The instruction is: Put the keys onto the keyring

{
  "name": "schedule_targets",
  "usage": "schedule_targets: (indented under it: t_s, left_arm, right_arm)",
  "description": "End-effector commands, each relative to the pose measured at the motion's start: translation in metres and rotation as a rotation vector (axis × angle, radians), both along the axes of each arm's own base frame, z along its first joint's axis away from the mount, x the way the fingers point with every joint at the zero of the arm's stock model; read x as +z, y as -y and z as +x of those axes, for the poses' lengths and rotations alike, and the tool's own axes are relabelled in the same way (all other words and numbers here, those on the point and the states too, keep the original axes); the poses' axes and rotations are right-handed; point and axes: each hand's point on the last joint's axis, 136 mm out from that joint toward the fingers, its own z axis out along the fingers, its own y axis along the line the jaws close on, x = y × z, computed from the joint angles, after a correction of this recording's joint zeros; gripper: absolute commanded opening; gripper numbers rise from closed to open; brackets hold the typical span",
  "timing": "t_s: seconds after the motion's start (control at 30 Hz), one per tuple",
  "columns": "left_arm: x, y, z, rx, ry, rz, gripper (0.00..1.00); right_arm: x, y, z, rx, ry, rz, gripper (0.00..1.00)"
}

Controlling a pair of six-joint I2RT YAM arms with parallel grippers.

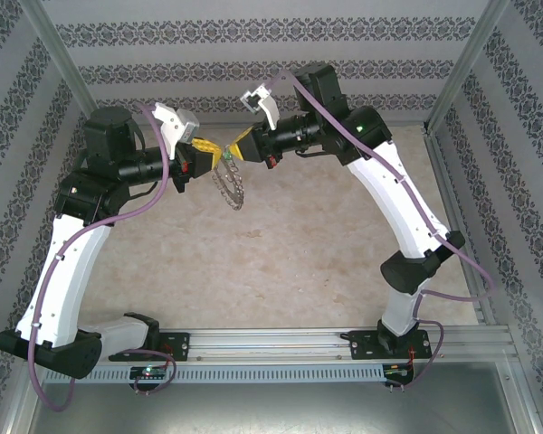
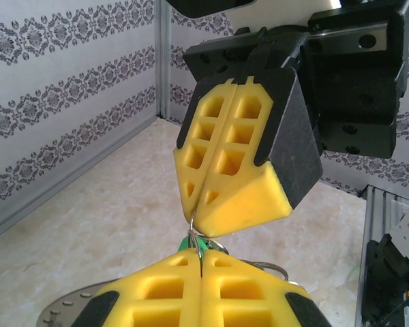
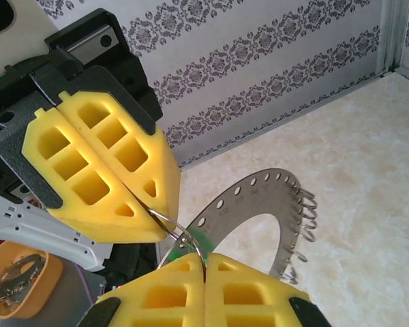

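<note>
My left tool [image 1: 204, 149] and right tool [image 1: 242, 145] are both clenched tip to tip on a thin wire loop [image 3: 187, 231]. The green key [image 2: 191, 242] sits at that pinch, just above the keyring [image 3: 259, 197], which hangs on edge below.

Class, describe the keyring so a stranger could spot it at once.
Look above the beige table, where the left end effector and right end effector meet tip to tip. The keyring hangs beneath them: a large flat grey ring with a wide hole, edged with small holes and silvery pieces, unlike the thin wire loop pinched above it.
</note>
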Motion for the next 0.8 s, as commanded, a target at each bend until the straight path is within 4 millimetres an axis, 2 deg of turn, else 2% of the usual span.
schedule_targets:
  t_s: [0.0, 0.3, 0.4, 0.7, 0.77]
  left_arm:
    - [0.0176, 0.0006, -0.0075, -0.034, 0.094, -0.012, 0.00]
    - [0.0202, -0.0009, -0.0051, -0.019, 0.113, -0.009, 0.00]
    - [0.0208, -0.0009, -0.0045, -0.018, 0.115, -0.013, 0.00]
    - [0.0243, 0.0003, -0.0035, -0.022, 0.124, -0.028, 0.00]
    - [0.0244, 0.0004, -0.0039, -0.024, 0.125, -0.028, 0.00]
  right_arm:
    - [-0.0159, 0.0063, 0.0201, -0.057, -0.065, -0.040, 0.00]
    - [-0.0186, 0.0088, 0.0257, -0.068, -0.138, -0.031, 0.02]
    - [-0.0201, 0.0085, 0.0261, -0.066, -0.153, -0.031, 0.06]
    - [-0.0188, 0.0079, 0.0275, -0.071, -0.166, -0.031, 0.29]
    - [-0.0160, 0.0092, 0.0274, -0.077, -0.157, -0.029, 0.30]
